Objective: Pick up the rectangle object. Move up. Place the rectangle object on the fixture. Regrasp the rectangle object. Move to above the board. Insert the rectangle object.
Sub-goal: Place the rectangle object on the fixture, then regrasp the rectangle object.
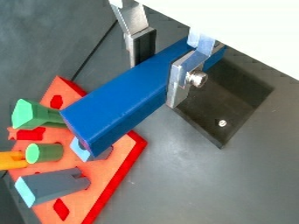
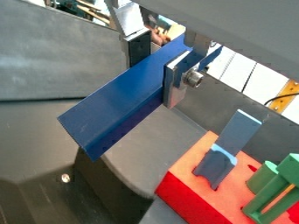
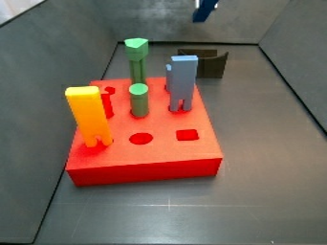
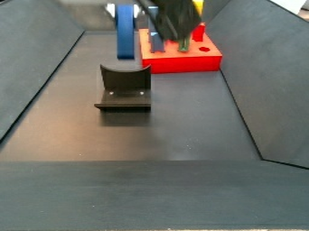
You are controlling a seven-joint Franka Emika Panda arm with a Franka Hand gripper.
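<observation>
My gripper (image 1: 163,61) is shut on the rectangle object (image 1: 117,105), a long dark blue bar, clamped near one end between the silver fingers (image 1: 184,80). Both wrist views show this grip (image 2: 158,66). In a side view the bar (image 4: 125,36) hangs upright in the air, just above the black fixture (image 4: 123,86). In a side view only its lower tip (image 3: 205,10) shows, over the fixture (image 3: 205,62). The red board (image 3: 153,158) lies beside the fixture and also shows in a side view (image 4: 182,61).
On the board stand an orange-yellow peg (image 3: 90,115), two green pegs (image 3: 136,57), (image 3: 138,98) and a paler blue notched block (image 3: 183,81). Sloped grey walls (image 4: 49,72) enclose the floor on both sides.
</observation>
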